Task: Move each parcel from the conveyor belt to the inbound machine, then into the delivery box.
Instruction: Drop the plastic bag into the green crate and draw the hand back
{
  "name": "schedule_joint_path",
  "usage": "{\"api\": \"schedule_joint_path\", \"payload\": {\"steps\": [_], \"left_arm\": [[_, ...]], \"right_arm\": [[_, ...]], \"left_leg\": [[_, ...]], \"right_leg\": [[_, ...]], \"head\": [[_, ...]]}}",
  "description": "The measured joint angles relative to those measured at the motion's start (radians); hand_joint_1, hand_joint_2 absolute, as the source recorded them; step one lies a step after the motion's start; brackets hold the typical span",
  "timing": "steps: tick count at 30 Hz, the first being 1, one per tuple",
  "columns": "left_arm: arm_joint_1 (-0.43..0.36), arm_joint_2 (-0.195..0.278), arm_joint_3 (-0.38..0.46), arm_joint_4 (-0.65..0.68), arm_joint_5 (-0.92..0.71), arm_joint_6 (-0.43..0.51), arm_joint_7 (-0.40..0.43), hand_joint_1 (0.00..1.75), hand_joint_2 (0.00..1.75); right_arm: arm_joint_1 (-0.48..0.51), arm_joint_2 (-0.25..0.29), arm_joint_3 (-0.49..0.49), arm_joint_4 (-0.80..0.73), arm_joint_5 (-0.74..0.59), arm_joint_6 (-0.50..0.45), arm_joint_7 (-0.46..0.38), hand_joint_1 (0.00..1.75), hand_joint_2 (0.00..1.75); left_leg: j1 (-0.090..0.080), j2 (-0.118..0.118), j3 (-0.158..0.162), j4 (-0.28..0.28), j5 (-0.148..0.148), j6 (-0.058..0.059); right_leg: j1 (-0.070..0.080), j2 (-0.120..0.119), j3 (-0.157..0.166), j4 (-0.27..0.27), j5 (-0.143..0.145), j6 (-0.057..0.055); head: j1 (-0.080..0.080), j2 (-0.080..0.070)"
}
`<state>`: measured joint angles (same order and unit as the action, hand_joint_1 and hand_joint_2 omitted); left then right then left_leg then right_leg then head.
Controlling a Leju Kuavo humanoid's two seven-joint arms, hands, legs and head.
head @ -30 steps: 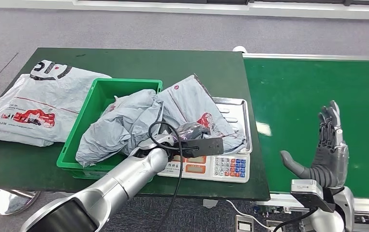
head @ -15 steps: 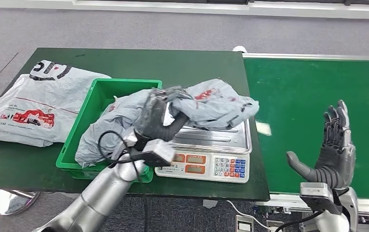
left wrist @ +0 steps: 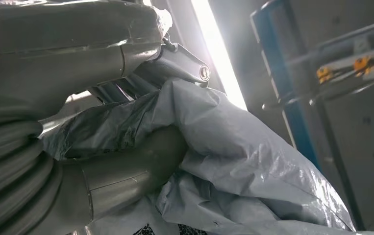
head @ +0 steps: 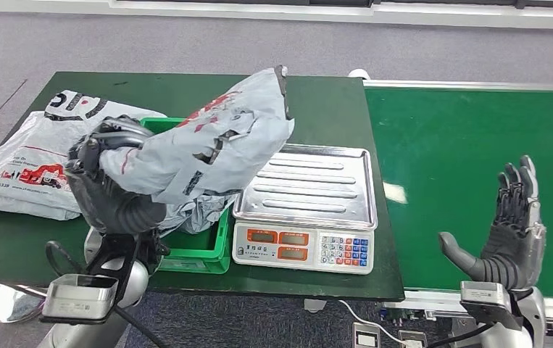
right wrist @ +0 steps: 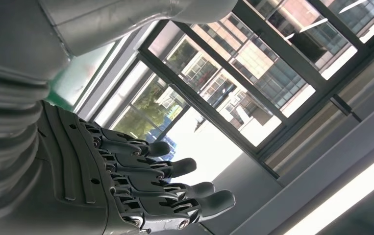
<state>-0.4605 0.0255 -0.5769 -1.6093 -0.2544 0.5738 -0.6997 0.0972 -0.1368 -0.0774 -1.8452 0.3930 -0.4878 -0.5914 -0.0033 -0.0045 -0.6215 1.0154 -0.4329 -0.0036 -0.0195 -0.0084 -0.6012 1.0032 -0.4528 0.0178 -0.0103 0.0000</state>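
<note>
Since the earlier frame I've swung the grey parcel (head: 208, 145) off the scale (head: 306, 210); my left hand (head: 110, 185) grips it at left centre above the green box (head: 204, 243). Its loose end may snag; my right hand (head: 509, 232) is spread, empty

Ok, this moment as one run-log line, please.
left hand: holds grey plastic mailer parcel raised over green plastic bin | right hand: open above green conveyor belt | steel scale tray: bare
</note>
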Motion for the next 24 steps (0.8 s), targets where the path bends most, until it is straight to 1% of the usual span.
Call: {"api": "schedule_joint_path", "payload": {"steps": [2,3,4,5,8,10,12,14,17,22,23,24], "left_arm": [[0.031,0.026,0.026,-0.042,-0.023,0.062,0.018,1.75,1.75],[0.042,0.026,0.056,-0.029,-0.043,0.051,0.045,1.75,1.75],[0.049,0.020,0.096,-0.005,-0.059,0.013,0.084,1.75,1.75],[0.053,0.013,0.143,0.029,-0.069,-0.046,0.137,1.75,1.75],[0.042,-0.005,0.276,0.176,-0.142,-0.227,0.313,1.75,1.75],[0.019,-0.009,0.330,0.295,-0.235,-0.332,0.420,1.75,1.75],[-0.001,-0.015,0.361,0.406,-0.317,-0.415,0.488,1.75,1.75],[-0.023,-0.022,0.378,0.506,-0.376,-0.467,0.515,1.75,1.75],[-0.058,-0.030,0.390,0.629,-0.443,-0.516,0.544,1.75,1.75],[-0.084,-0.036,0.396,0.735,-0.496,-0.539,0.585,1.75,1.75],[-0.086,-0.037,0.397,0.746,-0.501,-0.539,0.590,1.51,1.75],[-0.087,-0.037,0.397,0.754,-0.508,-0.539,0.594,1.07,1.75]], "right_arm": [[0.012,-0.001,0.000,-0.003,0.009,-0.008,-0.002,0.00,1.75],[0.017,0.000,0.000,-0.005,0.019,-0.009,-0.002,0.00,1.75],[0.020,0.002,0.000,-0.006,0.030,-0.010,-0.003,0.00,1.75],[0.022,0.005,0.000,-0.008,0.040,-0.010,-0.003,0.00,1.75],[0.021,0.013,0.000,-0.010,0.065,-0.003,0.003,0.00,1.75],[0.013,0.017,-0.001,-0.010,0.079,0.007,0.013,0.00,1.75],[0.003,0.021,-0.004,-0.010,0.092,0.020,0.024,0.00,1.75],[-0.004,0.026,-0.008,-0.010,0.105,0.033,0.035,0.00,1.75],[-0.010,0.035,-0.014,-0.010,0.120,0.050,0.044,0.00,1.75],[-0.011,0.046,-0.018,-0.011,0.129,0.062,0.045,0.00,1.75],[-0.011,0.048,-0.018,-0.011,0.129,0.063,0.045,0.00,1.75],[-0.011,0.049,-0.019,-0.011,0.130,0.064,0.045,0.00,1.75]], "left_leg": [[0.000,0.000,0.000,0.000,0.000,0.000],[0.000,0.000,0.001,0.000,0.000,0.000],[0.000,0.000,0.001,0.000,0.000,0.000],[0.000,0.000,0.001,0.000,0.000,0.000],[0.000,0.002,0.002,0.000,0.000,-0.001],[0.000,0.003,0.002,0.000,0.001,-0.001],[0.000,0.004,0.002,0.000,0.001,-0.001],[0.000,0.004,0.002,0.000,0.002,-0.001],[0.000,0.003,0.002,0.000,0.001,-0.001],[0.000,0.003,0.002,0.000,0.000,-0.001],[0.000,0.003,0.003,0.000,0.000,-0.001],[0.000,0.003,0.003,0.000,0.000,-0.001]], "right_leg": [[0.000,0.000,0.000,0.000,0.000,0.000],[0.000,0.000,0.000,0.000,0.000,0.000],[0.000,0.000,0.000,0.000,-0.001,0.000],[0.000,0.000,0.000,0.000,-0.001,-0.001],[0.000,0.001,0.000,0.000,0.000,-0.002],[0.001,0.002,0.000,0.000,0.001,-0.003],[0.000,0.002,0.000,0.000,0.002,-0.003],[0.000,0.003,0.000,0.000,0.002,-0.002],[0.000,0.002,0.001,0.000,0.002,-0.002],[0.000,0.002,0.001,0.000,0.001,-0.003],[0.000,0.002,0.001,0.000,0.001,-0.003],[0.000,0.002,0.001,0.000,0.001,-0.003]], "head": [[0.000,0.000],[0.000,0.000],[0.000,0.000],[0.000,0.000],[0.000,0.000],[0.000,0.000],[0.000,0.000],[0.000,0.000],[0.000,0.000],[0.000,0.000],[0.000,0.000],[0.000,0.000]]}}
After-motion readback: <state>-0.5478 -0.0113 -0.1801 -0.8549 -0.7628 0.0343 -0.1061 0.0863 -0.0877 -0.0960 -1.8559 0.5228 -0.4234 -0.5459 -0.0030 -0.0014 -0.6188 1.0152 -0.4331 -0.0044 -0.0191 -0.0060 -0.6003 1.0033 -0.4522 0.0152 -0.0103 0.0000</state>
